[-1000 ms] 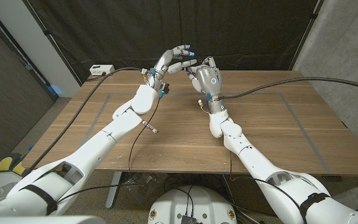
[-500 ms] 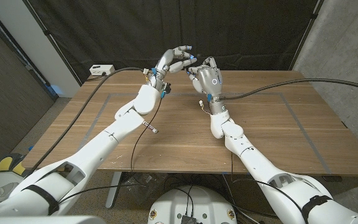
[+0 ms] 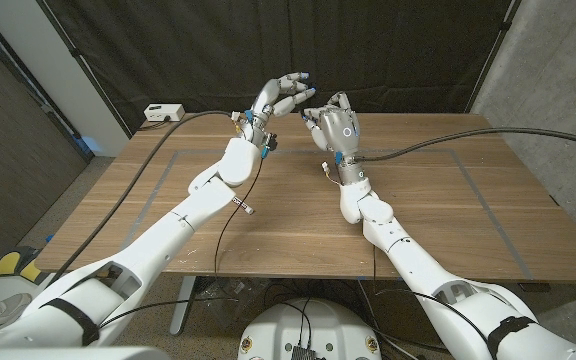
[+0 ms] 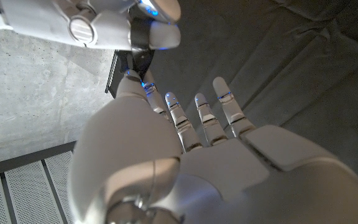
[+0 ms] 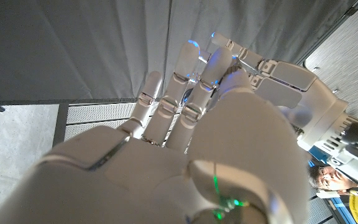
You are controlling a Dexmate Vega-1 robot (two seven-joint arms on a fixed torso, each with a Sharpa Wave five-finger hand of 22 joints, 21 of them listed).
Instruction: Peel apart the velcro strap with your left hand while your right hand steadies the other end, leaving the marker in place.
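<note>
Both hands are raised above the far middle of the wooden table [image 3: 438, 200], fingertips close together. A short dark piece, the velcro strap [image 4: 140, 51], runs between my right hand's [image 4: 92, 25] fingertips and the thumb and nearest finger of my left hand [image 4: 185, 155]. My left hand [image 3: 280, 97] is part open near its end, not holding it. My right hand [image 3: 334, 125] stands beside it with fingers curled around the other end. From the right wrist, my right hand [image 5: 166, 155] reaches toward the left hand [image 5: 278, 81]. I cannot make out the marker.
A white power box [image 3: 164, 112] sits at the table's far left corner. Thick cables trail from both wrists across the table, and a small white connector [image 3: 240, 205] hangs beside the right wrist. Grey tape lines mark the tabletop. A person [image 5: 325, 177] shows at the picture's edge.
Both hands have shifted slightly, and the left hand's fingertips have drawn a little away from the right hand.
</note>
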